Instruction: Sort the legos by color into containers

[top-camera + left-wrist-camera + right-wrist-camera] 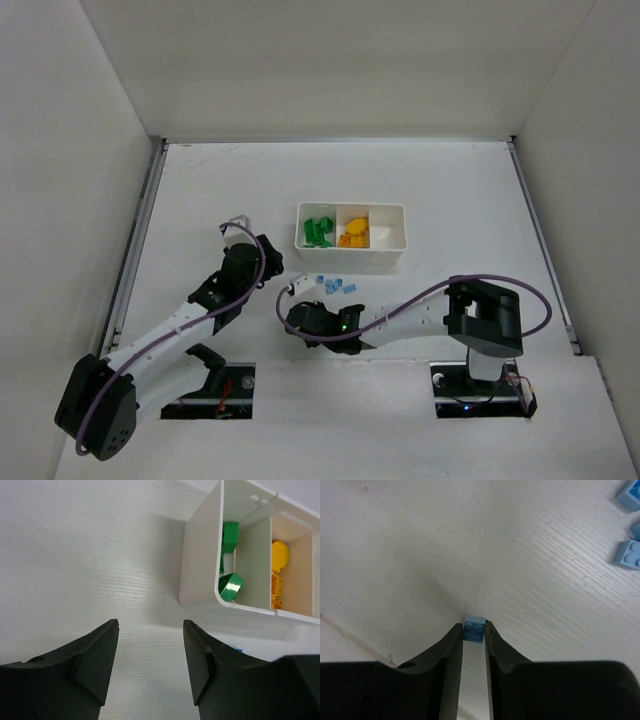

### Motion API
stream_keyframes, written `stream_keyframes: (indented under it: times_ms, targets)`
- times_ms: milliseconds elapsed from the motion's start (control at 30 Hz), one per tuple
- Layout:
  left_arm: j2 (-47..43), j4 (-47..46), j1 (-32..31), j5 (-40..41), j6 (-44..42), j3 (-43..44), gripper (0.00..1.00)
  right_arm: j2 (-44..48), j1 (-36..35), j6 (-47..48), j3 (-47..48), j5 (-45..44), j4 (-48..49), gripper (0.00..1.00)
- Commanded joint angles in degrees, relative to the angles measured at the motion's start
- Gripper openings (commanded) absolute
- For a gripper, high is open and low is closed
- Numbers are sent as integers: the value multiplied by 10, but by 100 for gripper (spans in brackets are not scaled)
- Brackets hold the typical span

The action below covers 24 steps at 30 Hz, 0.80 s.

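The right jaws pinch a tiny light blue brick (474, 630) by its flat opposite sides, where it is probably light, stiff and slippery, while the left jaws stand released, empty.

White table (220, 190) — plain white walls (330, 60) on three sides, soft even light.

you see a matt white table (75, 555) with a fine ribbed grain. the tray (200, 555) is smooth white plastic, faintly glossy. the green brick (230, 586) is shiny hard plastic, the light blue brick (474, 629) duller. the right gripper (473, 634) has matt black fingers (445, 675).
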<state>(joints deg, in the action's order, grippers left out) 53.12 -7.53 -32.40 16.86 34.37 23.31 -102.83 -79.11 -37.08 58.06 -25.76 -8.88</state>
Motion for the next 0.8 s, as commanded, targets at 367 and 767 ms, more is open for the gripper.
stream_keyframes:
  times_ms: [367,767]
  targets:
    - [21,-27,-121,-10,10,0,40,295,158,76,-80,-47,36,23]
    - [196,-100,-234,29,13,64,42,259,404,121,-75,-8,78,24]
